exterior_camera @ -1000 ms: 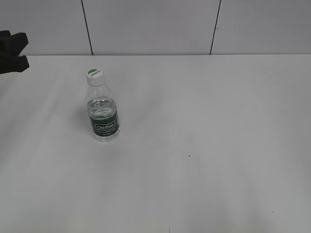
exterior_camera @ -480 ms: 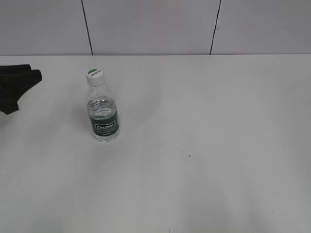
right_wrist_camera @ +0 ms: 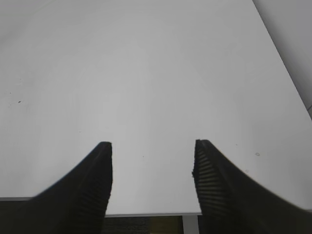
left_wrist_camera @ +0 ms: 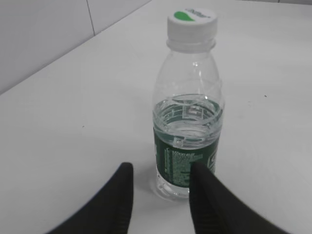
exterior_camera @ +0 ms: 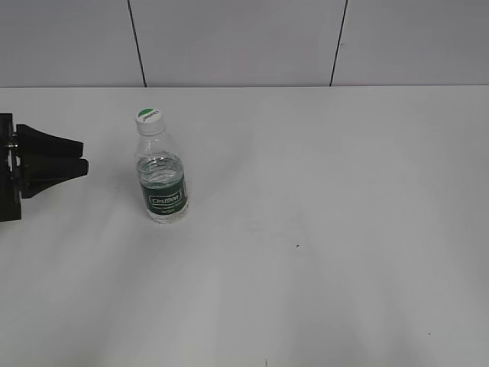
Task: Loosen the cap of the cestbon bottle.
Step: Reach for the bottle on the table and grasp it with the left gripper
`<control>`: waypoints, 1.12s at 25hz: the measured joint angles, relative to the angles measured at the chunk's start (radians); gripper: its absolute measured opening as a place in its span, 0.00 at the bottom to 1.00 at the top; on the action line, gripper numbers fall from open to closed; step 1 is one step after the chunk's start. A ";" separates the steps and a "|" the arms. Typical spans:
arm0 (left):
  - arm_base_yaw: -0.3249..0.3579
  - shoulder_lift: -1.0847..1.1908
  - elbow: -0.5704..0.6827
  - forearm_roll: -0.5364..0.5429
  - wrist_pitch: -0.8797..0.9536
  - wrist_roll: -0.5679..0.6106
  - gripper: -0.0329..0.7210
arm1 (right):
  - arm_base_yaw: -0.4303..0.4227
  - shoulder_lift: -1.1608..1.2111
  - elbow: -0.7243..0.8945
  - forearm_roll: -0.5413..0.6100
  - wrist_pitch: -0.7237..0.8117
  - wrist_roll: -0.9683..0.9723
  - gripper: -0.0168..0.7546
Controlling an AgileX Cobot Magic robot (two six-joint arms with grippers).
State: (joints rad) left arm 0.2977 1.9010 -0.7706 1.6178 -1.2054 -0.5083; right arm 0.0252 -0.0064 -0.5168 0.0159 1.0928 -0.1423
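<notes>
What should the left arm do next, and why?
Probably keep moving the left gripper forward until its open fingers straddle the cestbon bottle. It is close but not yet touching, the bottle stands upright with the cap on, and the right gripper is far off over bare table.

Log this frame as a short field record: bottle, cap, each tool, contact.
bottle: small clear plastic water bottle with dark green label, upright on white table, partly filled
cap: round white screw cap with green patch, on the bottle
left tool: open, left of bottle, not touching
right tool: open, over bare table
contact: none
</notes>
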 joint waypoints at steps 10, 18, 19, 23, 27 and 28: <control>-0.028 0.047 -0.030 0.013 0.000 -0.010 0.37 | 0.000 0.000 0.000 0.000 0.000 0.000 0.56; -0.028 0.048 -0.030 -0.017 0.000 -0.010 0.42 | 0.000 0.000 0.000 0.000 0.000 0.000 0.56; -0.030 0.048 -0.030 -0.033 0.000 -0.010 0.45 | 0.000 0.000 0.000 0.000 0.000 0.000 0.56; -0.041 0.048 -0.030 -0.089 0.000 -0.010 0.65 | 0.000 0.000 0.000 0.000 0.000 0.000 0.56; -0.047 0.073 -0.031 -0.123 -0.003 -0.010 0.75 | 0.000 0.000 0.000 0.000 0.000 0.000 0.56; -0.047 0.084 -0.031 -0.125 -0.003 -0.010 0.76 | 0.000 0.000 0.000 0.000 0.000 0.000 0.56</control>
State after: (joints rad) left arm 0.2503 1.9849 -0.8015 1.4931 -1.2088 -0.5186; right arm 0.0252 -0.0064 -0.5168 0.0158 1.0928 -0.1423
